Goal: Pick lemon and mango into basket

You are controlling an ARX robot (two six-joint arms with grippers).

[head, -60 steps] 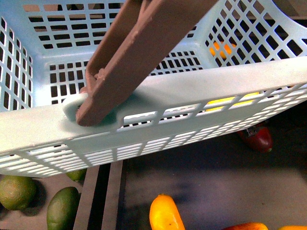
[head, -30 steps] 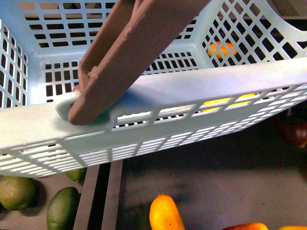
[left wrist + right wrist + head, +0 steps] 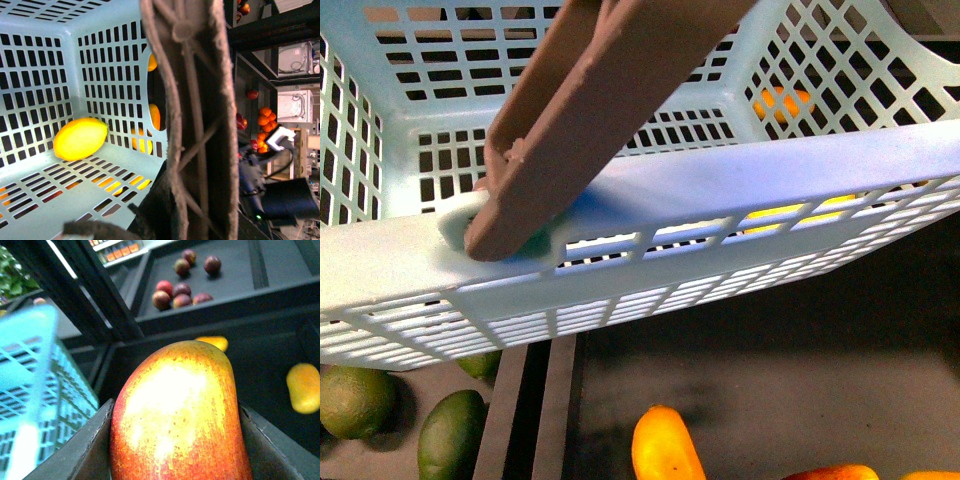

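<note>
The mango (image 3: 172, 385), clamped in the right gripper (image 3: 176, 412), has left the front view since a second ago; it is now near the basket (image 3: 740, 175), where the lemon (image 3: 80, 138) lies; probably only the drop remains; whether the left gripper is closed I cannot tell.

Basket (image 3: 740, 185): light teal, lattice walls, tilted, brown handle (image 3: 590, 110) raised from its rim. Lemon (image 3: 80, 138): bright yellow, intact, lying on its side on the basket floor at the foot of a wall. Mango (image 3: 180, 410): red-orange with a yellow blush, outside the basket, wedged between dark fingers (image 3: 87, 450).
</note>
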